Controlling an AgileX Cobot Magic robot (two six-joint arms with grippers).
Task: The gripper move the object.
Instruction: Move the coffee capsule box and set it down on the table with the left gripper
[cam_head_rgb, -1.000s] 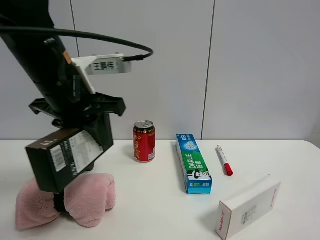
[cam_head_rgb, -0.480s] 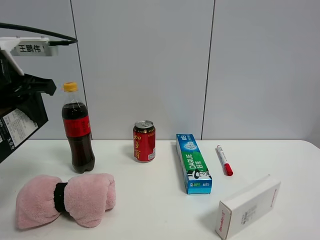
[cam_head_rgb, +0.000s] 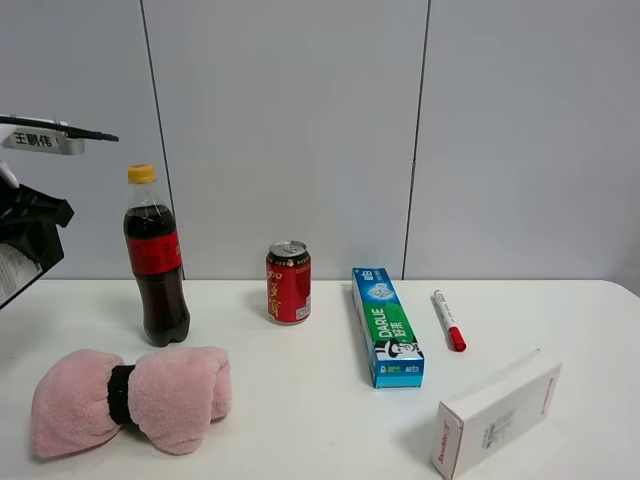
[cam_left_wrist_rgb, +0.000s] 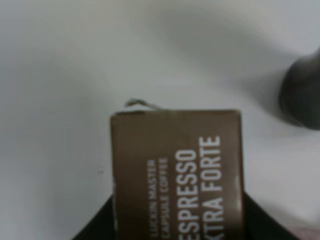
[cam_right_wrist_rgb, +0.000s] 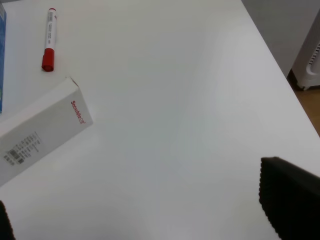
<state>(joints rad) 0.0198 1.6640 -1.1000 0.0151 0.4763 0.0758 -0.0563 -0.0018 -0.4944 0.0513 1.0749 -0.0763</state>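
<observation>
Object (cam_left_wrist_rgb: 176, 175) | clamped in left gripper (cam_head_rgb: 28, 225), left of cola bottle (cam_head_rgb: 155, 262) | right gripper (cam_right_wrist_rgb: 145, 215) jaws spread apart

Dark brown coffee-capsule carton (cam_left_wrist_rgb: 177, 175), printed "ESPRESSO EXTRA FORTE" in white, hangs tilted above the left end of the desk (cam_head_rgb: 300, 410), clamped between the black fingers of the left claw (cam_head_rgb: 30, 215), largely out of the high camera's frame.

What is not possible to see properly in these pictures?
Brown carton: exterior high view, cut off by left edge; left wrist view, print blurred.
Left gripper: exterior high view, mostly beyond left edge.
Dark shape: left wrist view, too blurred to identify.
Right gripper: right wrist view, only finger parts at frame edges.
</observation>
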